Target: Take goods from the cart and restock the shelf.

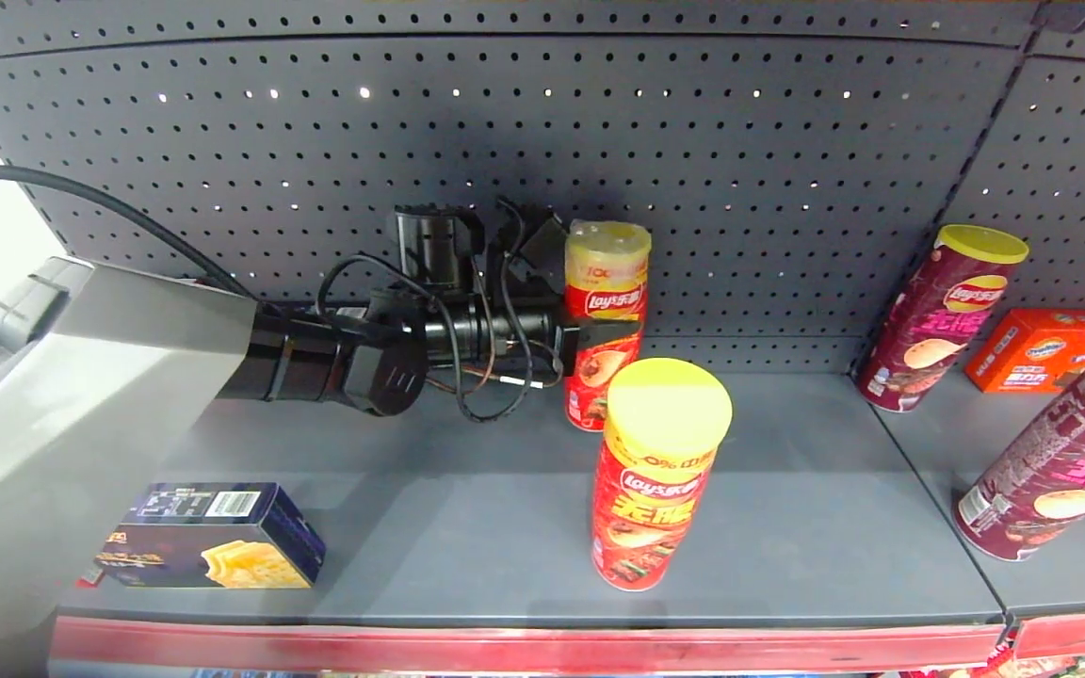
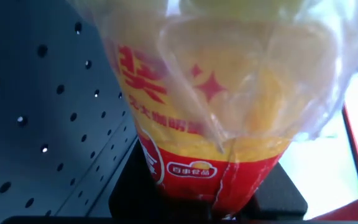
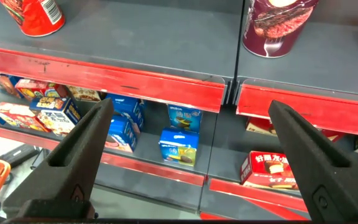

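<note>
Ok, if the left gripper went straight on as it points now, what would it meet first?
The left gripper, shut on the red chip can, points along the back panel. The shelf beyond looks free up to the leaning purple can, though it may graze the panel first; depth is unclear.

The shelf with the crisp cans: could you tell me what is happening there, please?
The left gripper is shut on a red crisp can, holding it upright at the back of the shelf, near the perforated wall. A second red can stands in front of it. The right gripper hangs open before the shelf.
</note>
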Available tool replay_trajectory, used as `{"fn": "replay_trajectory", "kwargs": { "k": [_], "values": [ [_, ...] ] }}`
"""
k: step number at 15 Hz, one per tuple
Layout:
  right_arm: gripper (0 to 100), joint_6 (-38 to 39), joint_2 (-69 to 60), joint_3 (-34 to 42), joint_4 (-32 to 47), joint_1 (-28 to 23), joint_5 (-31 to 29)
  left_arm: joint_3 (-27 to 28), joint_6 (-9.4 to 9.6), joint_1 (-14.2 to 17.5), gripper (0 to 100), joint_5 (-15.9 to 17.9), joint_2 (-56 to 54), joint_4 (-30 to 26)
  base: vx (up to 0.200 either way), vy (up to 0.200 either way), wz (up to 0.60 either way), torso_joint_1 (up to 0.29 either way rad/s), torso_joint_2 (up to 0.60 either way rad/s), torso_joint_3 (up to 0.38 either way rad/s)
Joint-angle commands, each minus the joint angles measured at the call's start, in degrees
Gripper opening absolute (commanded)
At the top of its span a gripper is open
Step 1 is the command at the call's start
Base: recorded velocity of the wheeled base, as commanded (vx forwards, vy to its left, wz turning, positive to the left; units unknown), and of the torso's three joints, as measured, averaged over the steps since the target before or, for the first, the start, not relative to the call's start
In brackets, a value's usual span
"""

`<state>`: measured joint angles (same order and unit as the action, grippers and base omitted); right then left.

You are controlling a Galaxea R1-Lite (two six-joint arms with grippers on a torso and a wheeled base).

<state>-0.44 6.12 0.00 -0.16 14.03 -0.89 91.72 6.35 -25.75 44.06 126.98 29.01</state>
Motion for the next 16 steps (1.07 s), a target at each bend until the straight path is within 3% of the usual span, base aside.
{"fn": "replay_trajectory", "kwargs": {
  "k": [1,6,9,10,16],
  "values": [
    [100,-0.1,0.1,0.0,0.0,0.0,0.0,0.0,0.06,0.5,0,0.0,0.5,0.0,0.0,0.0,0.0,0.0,0.0,0.0],
    [100,0.0,0.1,0.0,0.0,0.0,0.0,0.0,0.24,1.6,0,0.0,1.4,0.3,0.0,0.0,0.0,0.0,0.0,0.0],
    [100,-0.1,0.1,0.0,0.0,0.0,0.0,-0.1,1.82,1.7,0,-0.1,1.7,0.4,0.0,0.0,0.0,0.0,0.0,0.0],
    [100,0.0,0.1,0.0,0.0,0.0,0.0,-0.1,1.82,1.6,100,-0.1,1.7,0.4,0.0,0.0,0.0,0.0,0.0,0.0],
    [100,0.0,0.1,0.0,0.0,0.0,0.0,-5.4,1.73,1.7,100,-1.1,-3.8,-0.1,0.0,0.0,0.0,0.0,0.0,0.0]
  ]
}}
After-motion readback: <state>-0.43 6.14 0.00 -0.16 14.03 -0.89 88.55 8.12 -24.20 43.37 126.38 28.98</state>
